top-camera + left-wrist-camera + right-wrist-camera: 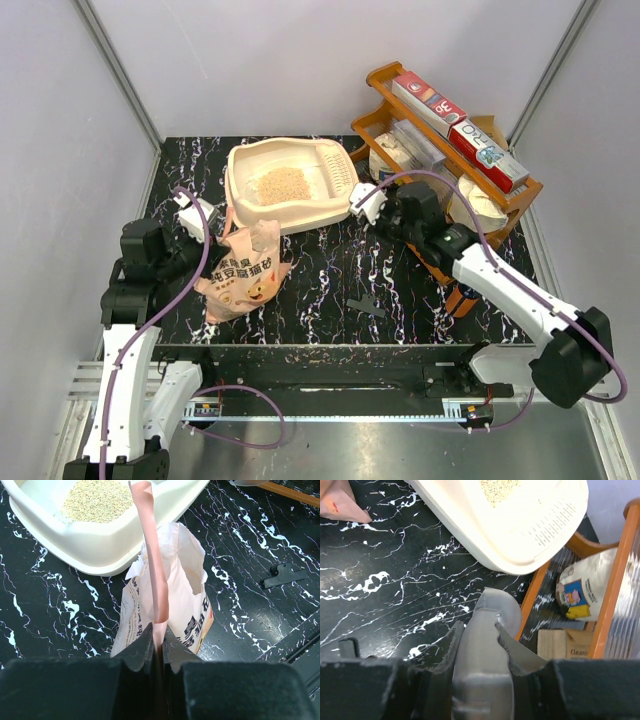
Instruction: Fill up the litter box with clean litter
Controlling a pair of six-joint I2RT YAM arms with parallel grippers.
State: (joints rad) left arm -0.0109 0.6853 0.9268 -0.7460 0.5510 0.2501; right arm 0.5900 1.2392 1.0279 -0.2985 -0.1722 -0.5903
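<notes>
In the left wrist view the litter box (100,545) is cut off by the top and left edges, and the near end of the bag (185,595) strip is hidden between the left end effector (159,639) fingers. In the right wrist view the grey piece (492,605) gripped by the right end effector (479,630) cannot be identified. The rack (615,580) is cropped at the right edge.

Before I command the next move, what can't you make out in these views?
The bag, left wrist view: its folded walls hide how full it is; too small in the top view.
The grey piece in the right gripper, right wrist view: its base is buried between the fingers, so I cannot name it.
The litter box: top edge of the left wrist view cuts off its far end.
</notes>
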